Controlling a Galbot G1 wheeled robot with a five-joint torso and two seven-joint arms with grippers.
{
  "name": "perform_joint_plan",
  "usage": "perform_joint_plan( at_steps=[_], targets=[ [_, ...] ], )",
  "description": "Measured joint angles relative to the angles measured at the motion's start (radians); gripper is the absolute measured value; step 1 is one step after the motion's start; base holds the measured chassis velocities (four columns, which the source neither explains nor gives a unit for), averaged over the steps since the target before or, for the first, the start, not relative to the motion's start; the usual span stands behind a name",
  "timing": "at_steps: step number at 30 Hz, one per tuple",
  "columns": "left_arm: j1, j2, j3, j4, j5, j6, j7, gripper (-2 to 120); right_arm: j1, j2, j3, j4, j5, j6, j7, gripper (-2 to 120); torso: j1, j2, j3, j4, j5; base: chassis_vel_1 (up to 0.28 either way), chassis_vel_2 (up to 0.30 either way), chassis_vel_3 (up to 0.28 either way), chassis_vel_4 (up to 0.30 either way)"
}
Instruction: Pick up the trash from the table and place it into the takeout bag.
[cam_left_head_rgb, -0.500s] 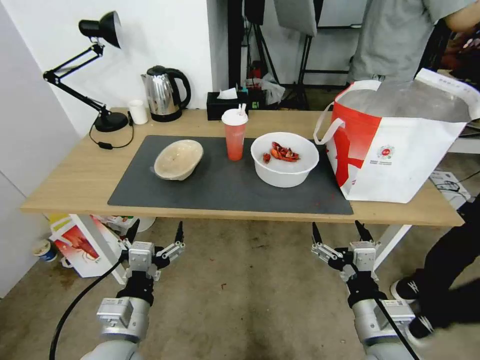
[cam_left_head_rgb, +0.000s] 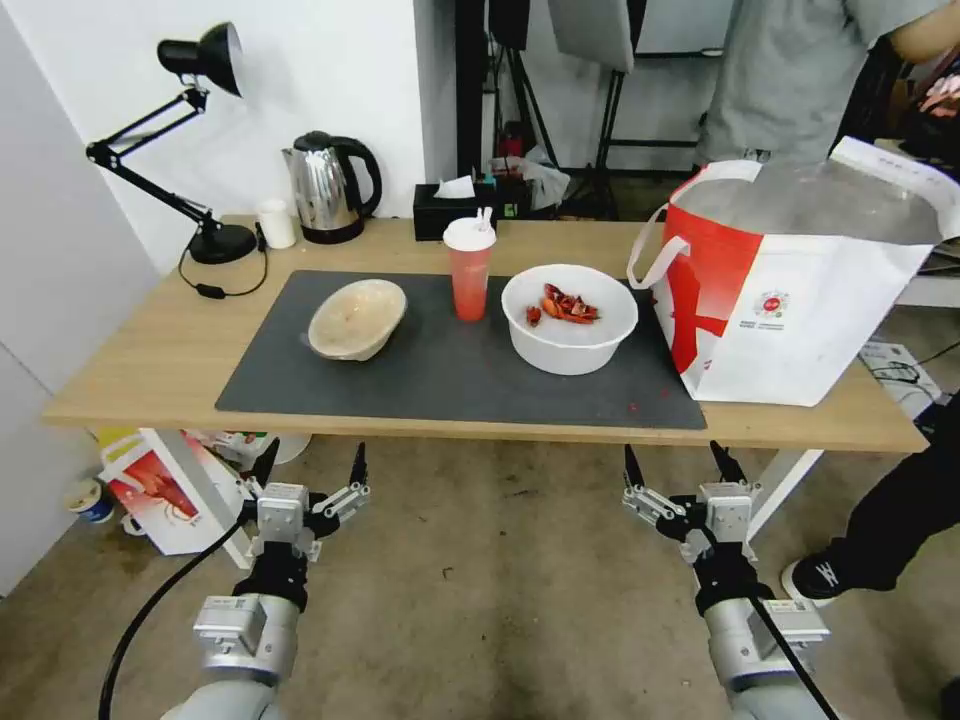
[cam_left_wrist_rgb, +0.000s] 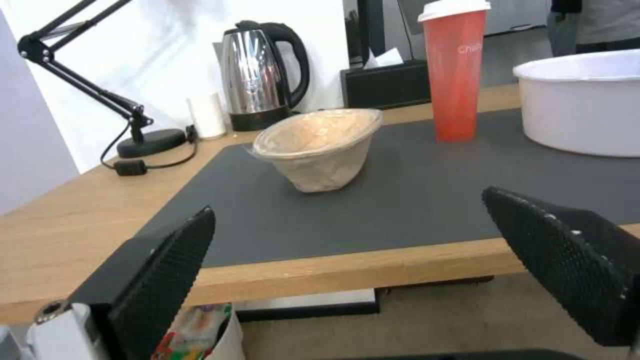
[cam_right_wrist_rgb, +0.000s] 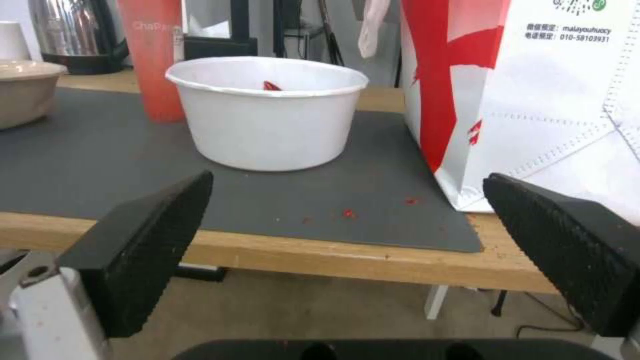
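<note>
"ChaP…" in pale letters on the red cup (cam_right_wrist_rgb: 151, 55); "010-58103931" beneath Chinese print on the takeout bag (cam_right_wrist_rgb: 553, 100).

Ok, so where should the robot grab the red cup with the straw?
Probably around the middle of the red cup, below its white lid, coming in level from the table's near edge. It stands upright with tall, nearly straight sides, and the straw pokes out on top. The open left gripper is nearer; the white bowl crowds the other side.
</note>
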Motion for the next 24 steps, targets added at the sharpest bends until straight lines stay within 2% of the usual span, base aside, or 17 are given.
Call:
perform_joint_plan(
  at_steps=[7, 9, 10, 13, 14, 17, 18, 19, 20, 24],
  targets=[
    [0.000, 0.000, 0.000, 0.000, 0.000, 0.000, 0.000, 100, 0.020, -0.021, -0.010, 0.023, -0.003, 0.016, 0.032, 100, 0.000, 0.000, 0.000, -0.0005, 0.0005, 0.000, 0.000, 0.000, 0.000],
    [0.000, 0.000, 0.000, 0.000, 0.000, 0.000, 0.000, 100, 0.068, -0.067, -0.031, 0.083, -0.011, 0.063, 0.105, 100, 0.000, 0.000, 0.000, 0.0003, -0.0002, 0.000, 0.000, 0.000, 0.000],
    [0.000, 0.000, 0.000, 0.000, 0.000, 0.000, 0.000, 100, 0.068, -0.067, -0.031, 0.083, -0.011, 0.063, 0.105, 100, 0.000, 0.000, 0.000, 0.0003, -0.0002, 0.000, 0.000, 0.000, 0.000],
    [0.000, 0.000, 0.000, 0.000, 0.000, 0.000, 0.000, 100, 0.158, -0.154, -0.072, 0.186, -0.026, 0.149, 0.244, 100, 0.000, 0.000, 0.000, 0.0001, -0.0002, 0.000, 0.000, 0.000, 0.000],
    [0.000, 0.000, 0.000, 0.000, 0.000, 0.000, 0.000, 100, 0.158, -0.154, -0.072, 0.186, -0.026, 0.149, 0.244, 100, 0.000, 0.000, 0.000, 0.0001, -0.0002, 0.000, 0.000, 0.000, 0.000],
    [0.000, 0.000, 0.000, 0.000, 0.000, 0.000, 0.000, 100, 0.220, -0.214, -0.100, 0.206, -0.034, 0.207, 0.338, 100, 0.000, 0.000, 0.000, 0.0004, 0.0001, 0.000, 0.000, 0.000, 0.000],
    [0.000, 0.000, 0.000, 0.000, 0.000, 0.000, 0.000, 100, 0.220, -0.214, -0.100, 0.206, -0.034, 0.207, 0.338, 100, 0.000, 0.000, 0.000, 0.0004, 0.0001, 0.000, 0.000, 0.000, 0.000],
    [0.000, 0.000, 0.000, 0.000, 0.000, 0.000, 0.000, 100, 0.236, -0.235, -0.090, 0.206, -0.001, 0.219, 0.329, 100, 0.000, 0.000, 0.000, -0.0009, 0.0009, 0.000, 0.000, 0.000, 0.000],
    [0.000, 0.000, 0.000, 0.000, 0.000, 0.000, 0.000, 100, 0.257, -0.267, -0.073, 0.207, 0.042, 0.229, 0.314, 100, 0.000, 0.000, 0.000, 0.0005, -0.0005, 0.000, 0.000, 0.000, 0.000],
    [0.000, 0.000, 0.000, 0.000, 0.000, 0.000, 0.000, 100, 0.277, -0.303, -0.045, 0.206, 0.104, 0.221, 0.279, 100, 0.000, 0.000, 0.000, 0.0000, 0.0003, 0.000, 0.000, 0.000, 0.000]
  ],
)
